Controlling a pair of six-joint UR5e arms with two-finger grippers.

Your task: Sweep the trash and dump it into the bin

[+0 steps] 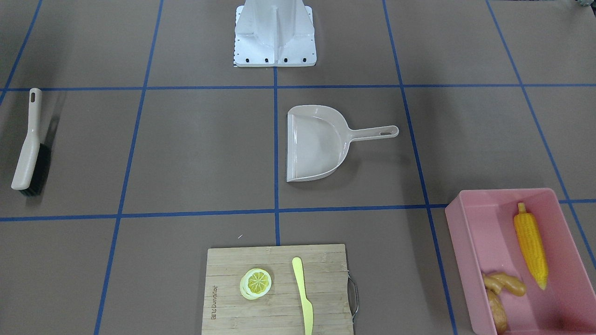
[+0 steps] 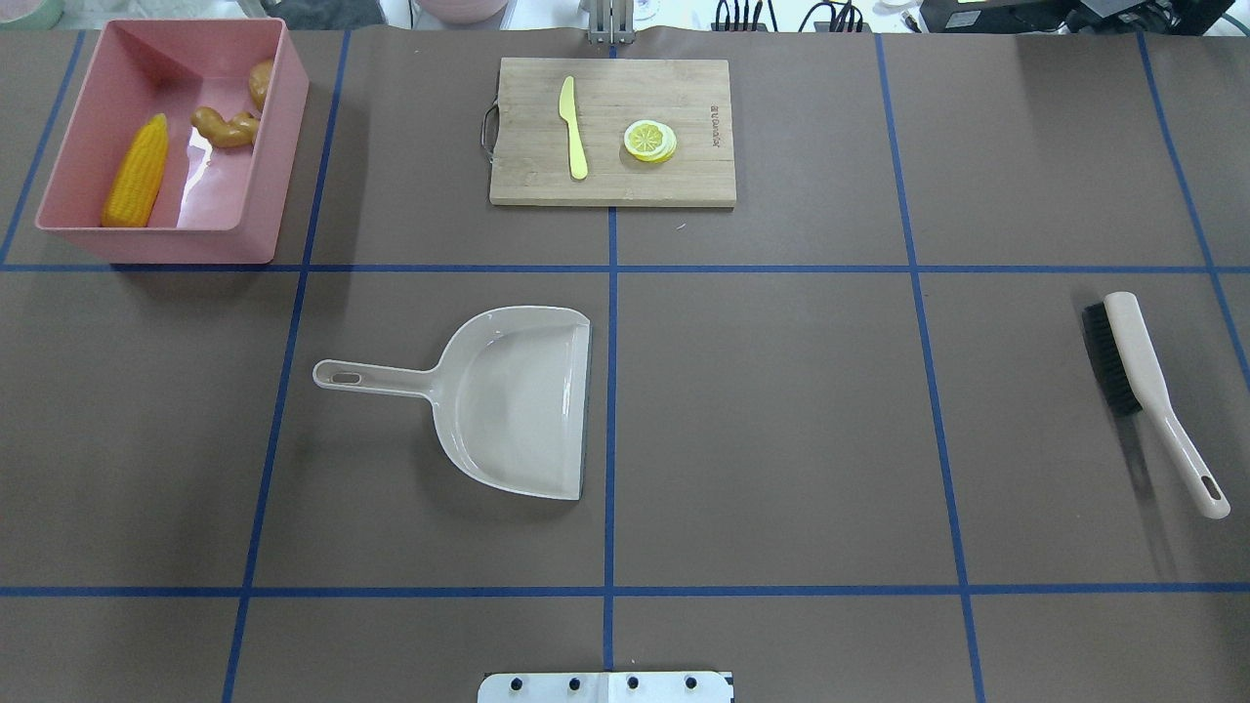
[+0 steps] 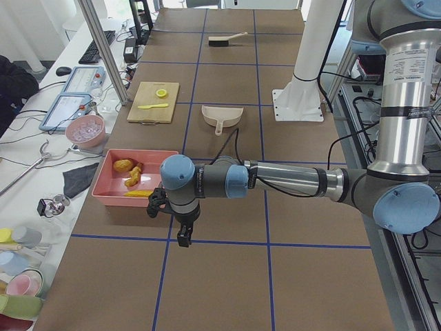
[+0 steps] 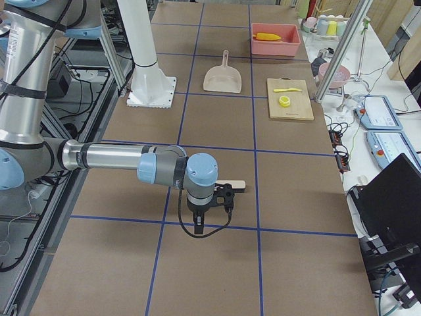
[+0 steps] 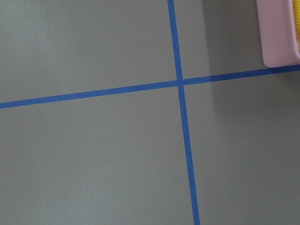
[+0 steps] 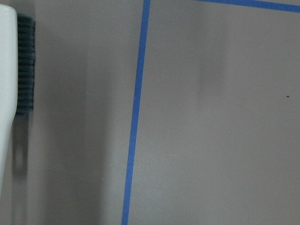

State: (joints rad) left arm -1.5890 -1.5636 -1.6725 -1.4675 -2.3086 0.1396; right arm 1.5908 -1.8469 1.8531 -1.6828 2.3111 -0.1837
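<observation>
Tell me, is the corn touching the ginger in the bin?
Apart. The overhead view shows a bare strip of the bin floor between the corn and the ginger.

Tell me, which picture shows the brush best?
The overhead view: the brush lies whole and large, bristles and handle plain. The front-facing view shows it whole too. The left side view has it tiny; the right side view hides most behind the right arm; the right wrist view catches one edge; the left wrist, nothing.
</observation>
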